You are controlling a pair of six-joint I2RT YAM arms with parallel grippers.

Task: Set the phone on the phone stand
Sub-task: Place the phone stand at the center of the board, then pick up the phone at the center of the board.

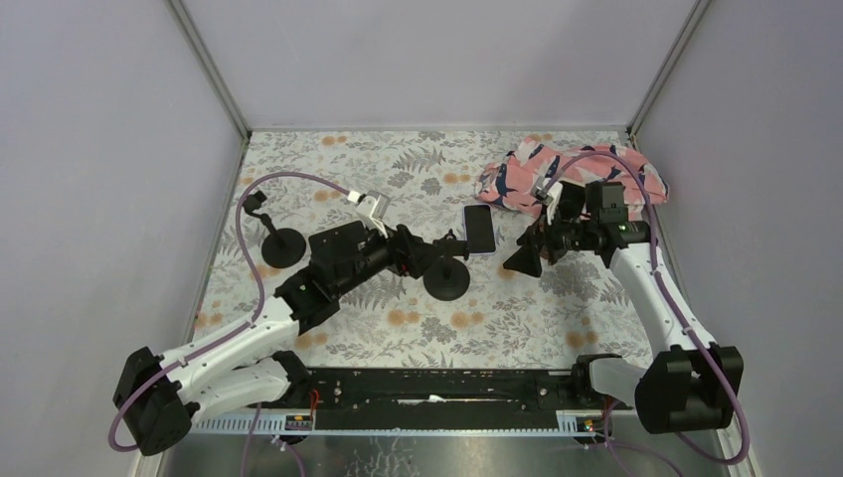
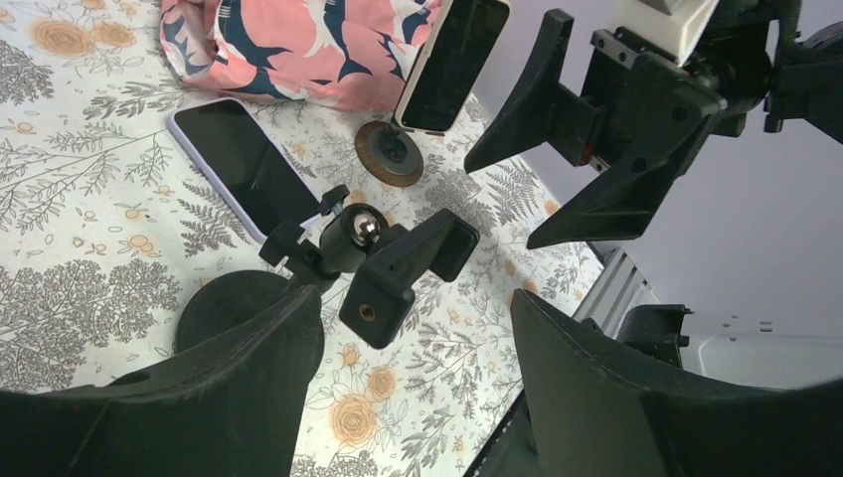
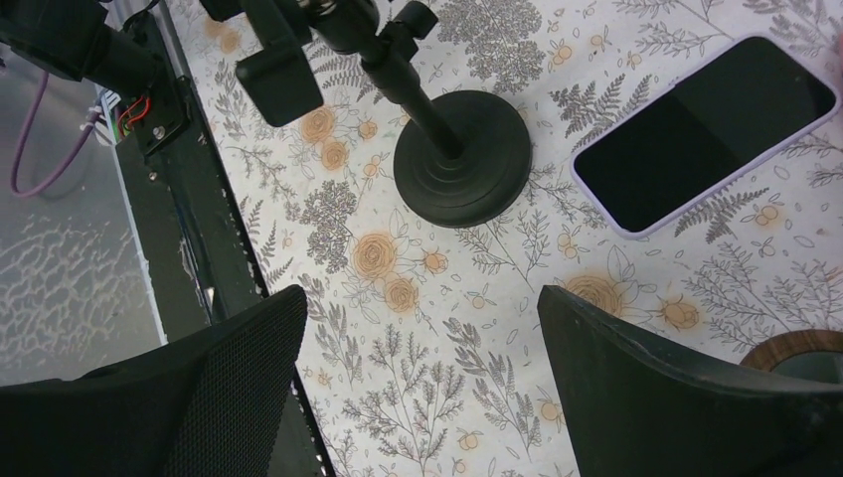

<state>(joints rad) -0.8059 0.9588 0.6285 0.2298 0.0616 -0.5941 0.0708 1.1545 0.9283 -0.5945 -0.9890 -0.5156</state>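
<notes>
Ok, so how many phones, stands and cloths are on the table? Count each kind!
Phones: 2, the flat phone and the upright phone.
Stands: 3, the left black stand, the middle black stand and the brown-based stand.
Cloths: 1, the pink cloth.
Total: 6.

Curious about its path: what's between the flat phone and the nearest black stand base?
Nothing, just bare flowered cloth between the phone and base; the right wrist view shows it.

We read no words, brands, numbers or signs anywhere; the phone (image 3: 706, 129) shows only a dark, blank screen.
</notes>
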